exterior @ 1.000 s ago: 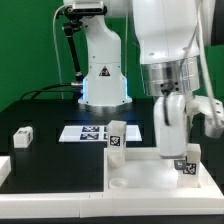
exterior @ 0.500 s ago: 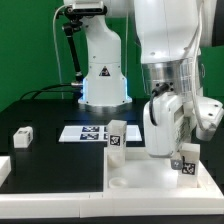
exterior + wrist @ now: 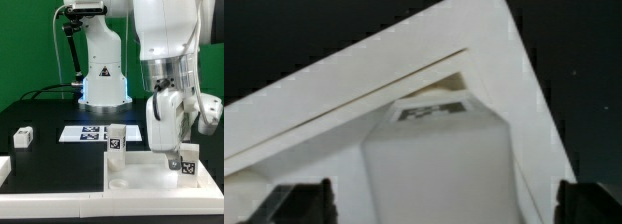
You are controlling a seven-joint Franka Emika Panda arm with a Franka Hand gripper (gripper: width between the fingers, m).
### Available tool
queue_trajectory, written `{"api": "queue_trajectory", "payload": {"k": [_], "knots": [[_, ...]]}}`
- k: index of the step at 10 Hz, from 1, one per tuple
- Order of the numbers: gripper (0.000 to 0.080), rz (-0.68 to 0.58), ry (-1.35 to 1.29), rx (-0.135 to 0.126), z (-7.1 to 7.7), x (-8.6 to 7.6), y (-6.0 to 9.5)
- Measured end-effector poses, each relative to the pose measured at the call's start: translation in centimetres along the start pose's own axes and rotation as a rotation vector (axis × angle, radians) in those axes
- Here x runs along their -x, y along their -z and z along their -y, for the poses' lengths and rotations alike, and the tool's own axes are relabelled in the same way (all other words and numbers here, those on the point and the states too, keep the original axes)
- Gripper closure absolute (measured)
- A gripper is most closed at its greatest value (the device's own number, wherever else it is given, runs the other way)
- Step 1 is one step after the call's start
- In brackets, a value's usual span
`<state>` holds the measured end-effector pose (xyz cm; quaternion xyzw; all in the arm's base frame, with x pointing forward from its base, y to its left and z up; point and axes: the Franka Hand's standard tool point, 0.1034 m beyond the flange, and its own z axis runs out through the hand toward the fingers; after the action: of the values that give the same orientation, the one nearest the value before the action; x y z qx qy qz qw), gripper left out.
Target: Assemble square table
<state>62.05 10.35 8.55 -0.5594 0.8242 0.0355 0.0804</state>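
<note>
The square table slab (image 3: 150,178) lies white and flat at the front of the exterior view. One tagged peg leg (image 3: 116,138) stands at its far edge, and another (image 3: 187,162) stands at its far right corner. A third leg (image 3: 22,135) lies loose on the black table at the exterior view's left. My gripper (image 3: 172,152) hangs low over the right corner, close beside that leg. In the wrist view the slab's corner (image 3: 491,40) and a tagged leg (image 3: 434,150) show. The leg reaches in between my black fingertips (image 3: 303,204), and the gripper (image 3: 445,208) is open with gaps on both sides.
The marker board (image 3: 84,132) lies flat behind the slab. A white border rail (image 3: 5,168) sits at the exterior view's left edge. The robot's white base (image 3: 103,75) stands at the back.
The hand has turned at the wrist and risen slightly over the slab's right corner. The slab's far edge and the leg standing there have dropped slightly.
</note>
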Motion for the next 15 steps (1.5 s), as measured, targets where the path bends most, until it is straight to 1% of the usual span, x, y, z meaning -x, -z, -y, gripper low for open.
{"api": "queue_trajectory", "payload": {"k": [1,2,3,5,10,11,12,13,14,15], "knots": [[0.0156,0.009,0.037,-0.012,0.2,-0.4,1.4],[0.0151,0.022,0.053,-0.028,0.6,-1.1,3.0],[0.0151,0.028,0.055,-0.036,0.7,-1.2,3.9],[0.0150,0.022,0.058,-0.029,0.5,-1.2,3.3],[0.0150,0.020,0.058,-0.027,0.4,-1.3,3.1],[0.0150,0.019,0.083,-0.031,0.4,-1.6,3.2],[0.0150,0.014,0.132,-0.042,-0.1,-2.8,3.4],[0.0150,0.009,0.171,-0.050,-0.7,-4.1,3.9],[0.0150,0.004,0.227,-0.063,-1.2,-5.5,4.7],[0.0150,0.000,0.297,-0.066,-1.4,-6.8,5.4]]}}
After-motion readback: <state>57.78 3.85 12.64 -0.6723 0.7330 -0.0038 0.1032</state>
